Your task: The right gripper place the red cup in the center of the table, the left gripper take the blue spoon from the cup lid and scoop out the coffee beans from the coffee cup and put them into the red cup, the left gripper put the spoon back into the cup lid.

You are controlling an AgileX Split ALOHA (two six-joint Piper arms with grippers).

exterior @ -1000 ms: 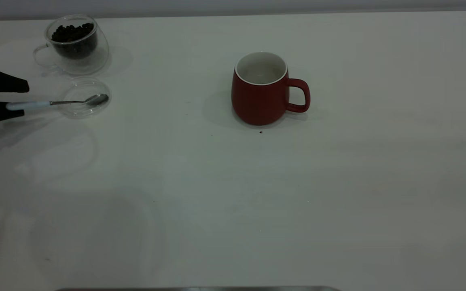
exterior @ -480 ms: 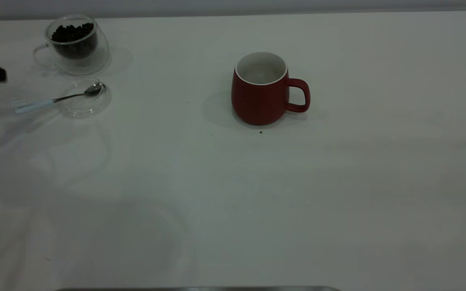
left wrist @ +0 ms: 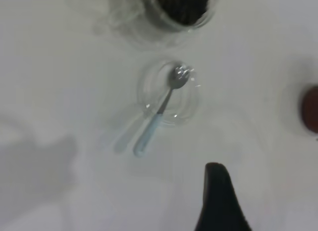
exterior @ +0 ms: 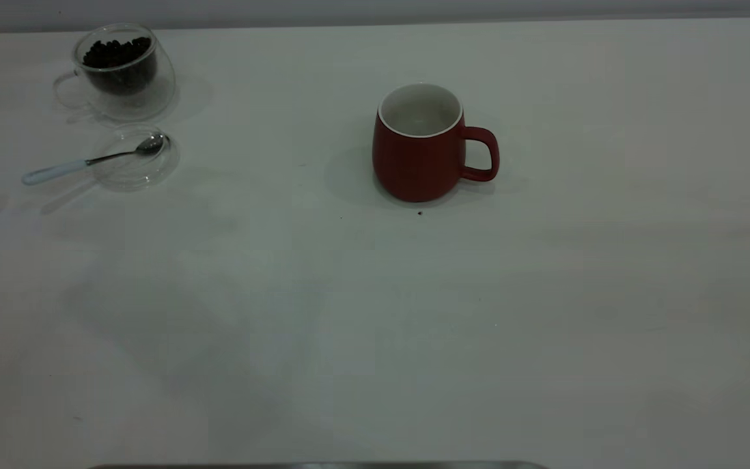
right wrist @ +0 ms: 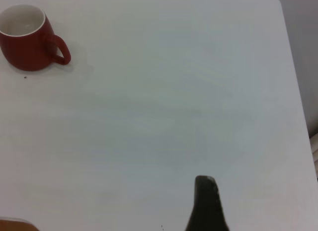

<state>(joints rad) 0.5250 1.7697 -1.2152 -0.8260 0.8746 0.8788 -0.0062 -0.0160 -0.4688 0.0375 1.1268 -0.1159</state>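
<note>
The blue spoon [exterior: 92,160] lies with its metal bowl inside the cup lid [exterior: 139,158] and its pale handle sticking out over the rim onto the desk [exterior: 375,312], on the side away from the red cup [exterior: 422,144]. The coffee cup [exterior: 119,70] with its coffee beans [exterior: 116,52] stands just beside the lid. The red cup stands upright well apart from the lid, near the middle of the desk, and looks empty inside.

The left hand [left wrist: 218,201] hangs above the desk near the spoon handle, holding nothing; only one finger shows, so I cannot tell whether it is apart or together. The right hand [right wrist: 206,203] is far from the red cup, and its state is likewise unclear.

The step appears to be moving the left hand away from the spoon. Best to keep the hand moving up and away, leaving the spoon in the lid.

The desk is plain white, with a tiny dark speck just beside the red cup's base.
</note>
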